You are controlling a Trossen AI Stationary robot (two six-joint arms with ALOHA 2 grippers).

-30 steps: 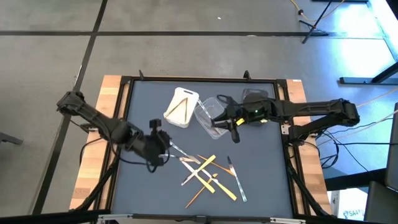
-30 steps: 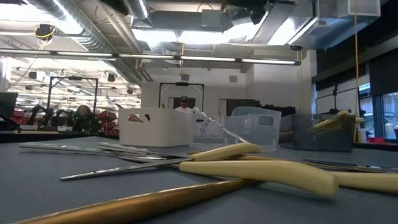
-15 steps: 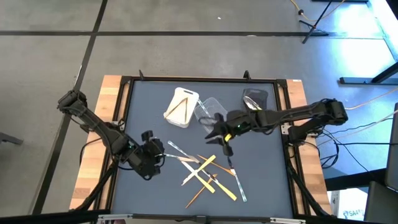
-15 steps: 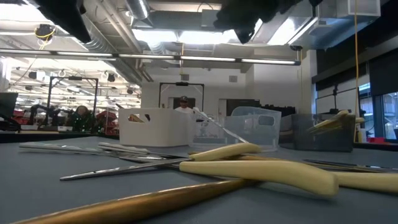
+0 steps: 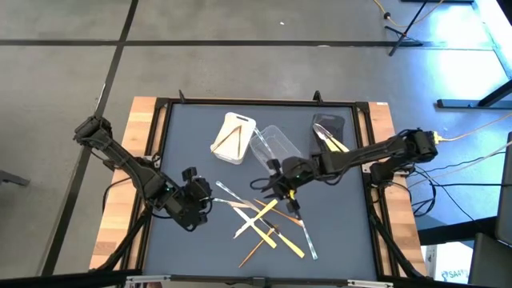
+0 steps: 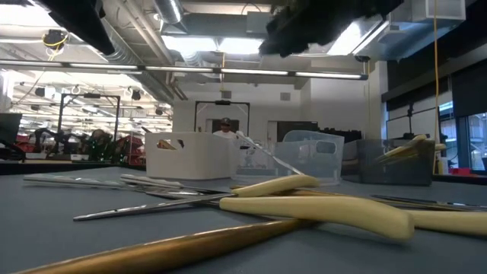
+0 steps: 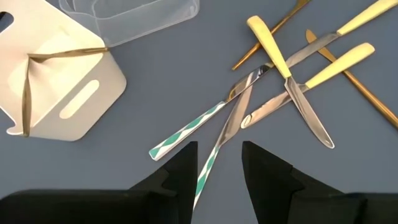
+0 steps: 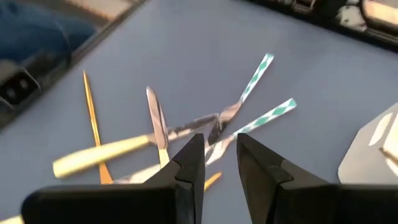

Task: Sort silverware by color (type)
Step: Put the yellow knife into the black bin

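Fingers of the right gripper [image 8: 219, 163] stand a little apart with nothing between them, and they hang above the far end of the silverware pile [image 5: 268, 222], where two pieces with green-and-white striped handles [image 8: 266, 115] cross each other. In the high view this gripper [image 5: 282, 192] is over the middle of the dark table [image 5: 344, 240], its arm reaching in from the right side. The left gripper [image 7: 219, 169] is also open and empty; it is just beside the left edge of the pile, and its fingers point toward the striped handles [image 7: 186, 129]. Seen from above, the left gripper [image 5: 200, 197] is at the left part of the table. The pile itself lies loose in the near middle of the table: knives with pale yellow handles [image 7: 268, 43], thin gold pieces [image 7: 357, 84], and silver blades, all crossing one over another. Behind the pile stand three tubs in a row. The white tub [image 5: 233, 138] holds a few gold pieces [image 7: 26, 93], the clear tub [image 5: 273, 147] is beside it, and the dark grey tub [image 5: 328, 130] at the right has yellow-handled pieces [image 5: 334, 144] inside. From table height, a yellow handle [image 6: 319, 211] and a gold piece [image 6: 167, 250] lie closest to the camera.
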